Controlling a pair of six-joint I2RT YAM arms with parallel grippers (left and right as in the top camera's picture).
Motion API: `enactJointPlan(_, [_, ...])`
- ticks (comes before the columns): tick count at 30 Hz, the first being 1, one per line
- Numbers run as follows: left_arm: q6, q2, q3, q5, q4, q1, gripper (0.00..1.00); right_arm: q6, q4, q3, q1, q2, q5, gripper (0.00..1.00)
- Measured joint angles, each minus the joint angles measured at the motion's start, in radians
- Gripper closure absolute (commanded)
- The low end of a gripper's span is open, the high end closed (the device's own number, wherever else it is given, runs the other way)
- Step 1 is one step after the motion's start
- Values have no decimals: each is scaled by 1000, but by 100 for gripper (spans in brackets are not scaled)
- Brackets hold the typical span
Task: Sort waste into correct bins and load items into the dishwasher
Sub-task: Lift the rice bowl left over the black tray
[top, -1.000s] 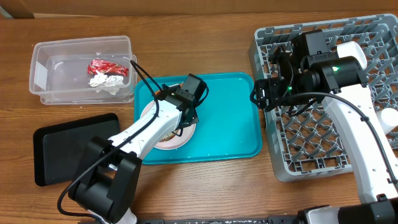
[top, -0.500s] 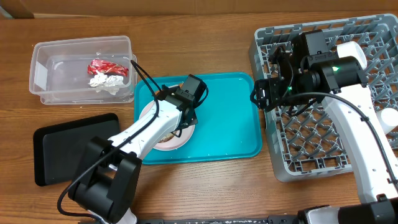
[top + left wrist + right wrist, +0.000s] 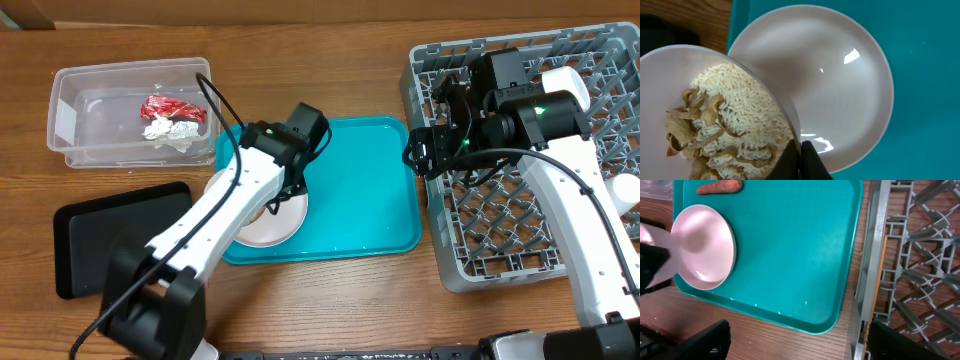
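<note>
- Left gripper is pinching fully shut on the near rim of the rice bowl: one finger inside the rim, one outside.
- Rice bowl is hanging in the air above the left part of the empty white dish, overlapping it in the left wrist view; can't tell if they're touching.
- Bowl is carrying white rice with brown peel-like scraps piled on its left side.
- Empty white dish is sitting flat at the left end of the teal tray, nothing in it.
- Carrot stick is lying on the teal tray near its far left corner, apart from the dish.
- Right gripper is hovering over the seam between the teal tray and the grey dish rack, jaws spread wide, gripping nothing.
- Clear tub is sitting far left on the table, holding the red wrapper and white tissue, the two touching.
- Black tray is lying in front of the tub, left of the teal tray; the left arm is crossing its right edge in the overhead view.
</note>
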Motion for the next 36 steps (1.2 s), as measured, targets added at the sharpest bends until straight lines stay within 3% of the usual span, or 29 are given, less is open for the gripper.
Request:
enactJointPlan(6, [28, -60, 12, 25, -52, 53, 96, 0, -6, 0, 0, 0, 2, 11])
enactJointPlan(14, [164, -111, 12, 163, -52, 249, 96, 0, -8, 0, 0, 0, 19, 11])
enactJointPlan(36, [643, -114, -163, 853, 100, 897, 96, 0, -10, 0, 0, 0, 27, 11])
